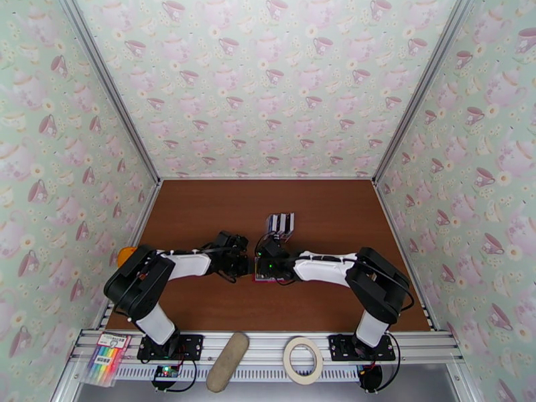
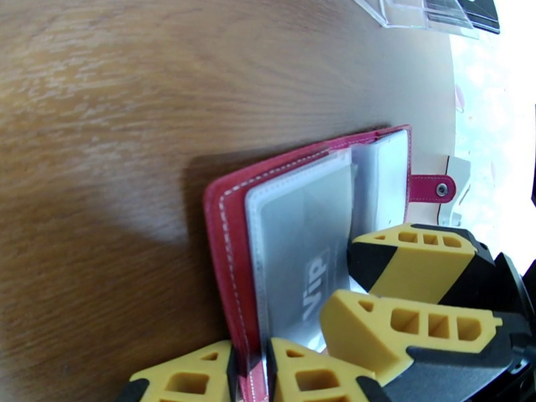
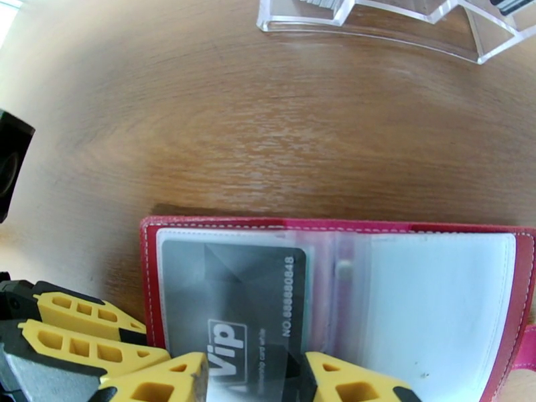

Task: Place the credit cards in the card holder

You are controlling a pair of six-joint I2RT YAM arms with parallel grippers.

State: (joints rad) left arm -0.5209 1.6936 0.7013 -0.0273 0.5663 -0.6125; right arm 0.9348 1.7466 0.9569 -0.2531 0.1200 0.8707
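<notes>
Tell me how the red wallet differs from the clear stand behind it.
The wallet is red and opaque; the stand is clear plastic. The wallet lies open; the stand stands upright. The left pincer clamps the wallet's edge; the stand is untouched. Both hold cards.

Top view: you look down from above and behind the arms toward the back wall (image 1: 268,82). It is the farthest view and takes in the whole table (image 1: 201,216).
Left wrist view: you sit very near the tabletop, looking past the left gripper (image 2: 249,370) along the open card holder (image 2: 224,216).
Right wrist view: equally near, you look past the right gripper (image 3: 254,376) toward a clear stand (image 3: 375,25).
Shared: both wrist views meet on the card holder and its grey card (image 3: 234,289); the top view has that spot mid-table.
</notes>
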